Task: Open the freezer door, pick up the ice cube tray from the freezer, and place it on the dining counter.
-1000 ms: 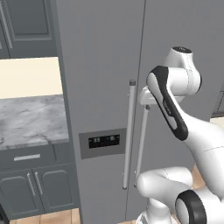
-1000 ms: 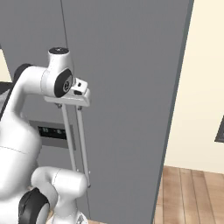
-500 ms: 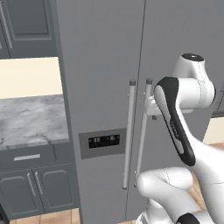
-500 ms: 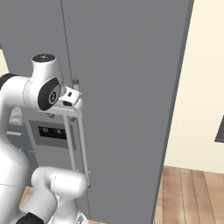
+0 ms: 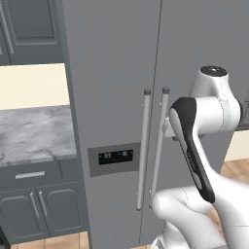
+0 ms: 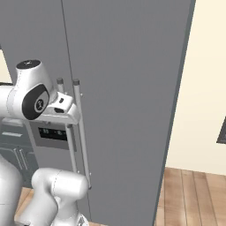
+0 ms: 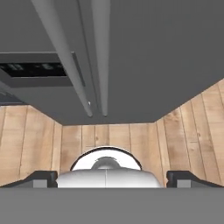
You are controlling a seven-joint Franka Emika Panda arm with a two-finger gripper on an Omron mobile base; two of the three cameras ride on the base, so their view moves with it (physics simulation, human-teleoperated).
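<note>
A: Handle first, I'd say. The freezer door (image 5: pixel 109 97), a tall narrow matte grey panel with a dark dispenser panel (image 5: pixel 115 156) set low in its face, carries a long vertical silver bar handle (image 5: pixel 143 146) along its right edge, just beside the matching bar (image 5: pixel 159 141) of the plain grey door (image 5: pixel 204 48).

B: How would it handle?

A: My judgement: the bar is rigid smooth metal, so it could slip under a loose pinch, and a door that tall will likely feel heavy and resist at its seal. Best taken around the bar near mid-height, fingers on either side, then pulled in an arc about the far hinge edge.

B: And the two-finger gripper (image 7: pixel 112 178)?

A: Jaws spread wide, nothing between them. In the hand view the dark tips sit at the bottom corners, looking down along both bars toward the wooden floor (image 7: pixel 113 135). In the right base view the hand (image 6: pixel 62 106) is up against the handles, near their tops (actual contact I can't confirm).

B: Door state?

A: Shut flush with its neighbour. The ice cube tray would be behind it, so the freezer interior is hidden. A smaller marble counter (image 5: pixel 29 133) adjoins the door's left edge.
</note>
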